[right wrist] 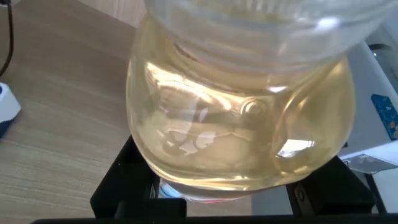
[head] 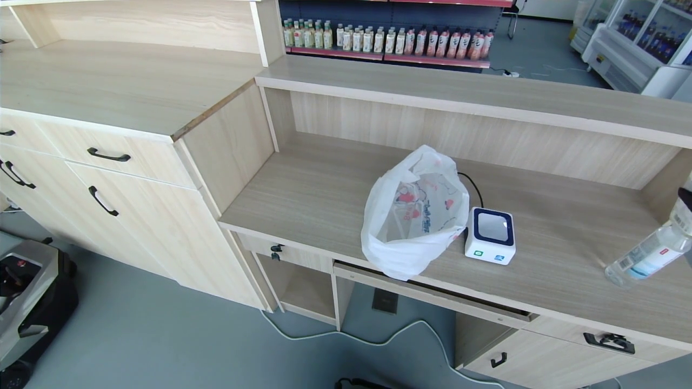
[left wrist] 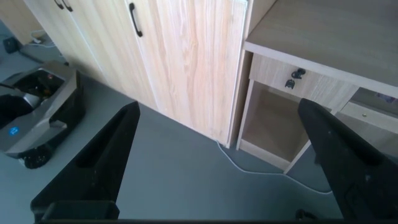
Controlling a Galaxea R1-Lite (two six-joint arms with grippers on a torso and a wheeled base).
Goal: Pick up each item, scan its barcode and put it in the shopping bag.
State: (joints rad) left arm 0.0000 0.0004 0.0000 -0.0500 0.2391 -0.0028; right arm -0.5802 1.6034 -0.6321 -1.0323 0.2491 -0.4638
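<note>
Currently the bottle (head: 649,254) hangs tilted at the right end of the counter (head: 324,200), cap end up toward the right gripper (right wrist: 224,199) and base low over the wood; whether the base touches the surface cannot be told. In the right wrist view the black fingers (right wrist: 118,186) sit on either side of the clear body, clamped on it, with pale liquid filling the rounded section in front of the lens. The left gripper (left wrist: 217,155) hangs low beside the cabinet fronts, above the floor, jaws spread wide with nothing between them. The barcode scanner (head: 490,235) stands just beside the white shopping bag (head: 413,216), near the middle of the counter, well apart from the bottle. Handling judgement: the bottle looks like thin clear plastic and nearly full, so moderately heavy, with weight that shifts as the liquid runs when tilted. The walls are smooth and probably slippery, and likely give under a hard squeeze. A hold across a narrower waisted section seems safest, leaving the label (head: 657,256) uncovered for the scanner window. The bag is soft film with a sagging open mouth; it may collapse if the bottle is lowered against its rim.
</note>
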